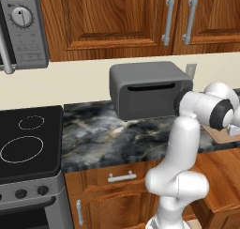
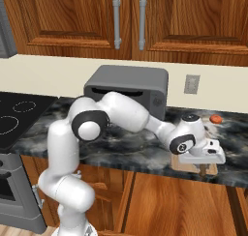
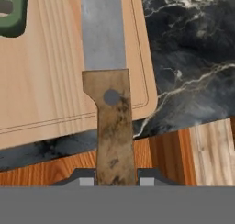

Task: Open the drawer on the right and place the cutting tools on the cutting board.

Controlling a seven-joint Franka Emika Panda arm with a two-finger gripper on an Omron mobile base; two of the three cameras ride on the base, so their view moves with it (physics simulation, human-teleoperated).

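The gripper (image 3: pixel 116 182) was seen clenched on the worn brown handle of a knife (image 3: pixel 109 103), its two fingertips pressed against either side of the handle's end in the hand view. The knife was held lengthwise away from the hand, so that its grey blade lay over the cutting board (image 3: pixel 50 76) while the handle projected past the board's near rounded corner and over the edge of the dark marble counter (image 3: pixel 193 58). This hold was judged to suit a flat placement: the blade could be lowered onto the wood before the handle was let go.

A green tool (image 3: pixel 11 12) was seen already lying on the board at its far corner, well apart from the knife; only part of it was in the frame, so its kind could not be told.

In the right base view the gripper (image 2: pixel 202 169) hung at the counter's front edge above the board (image 2: pixel 186 163), beside the grey toaster oven (image 2: pixel 128 87), with a small red-orange round thing (image 2: pixel 216 118) near the wall. Lighter wood below the counter edge (image 3: pixel 211 145) was judged to be the opened drawer.

The placing of the second tool was judged nearly complete, with release remaining.
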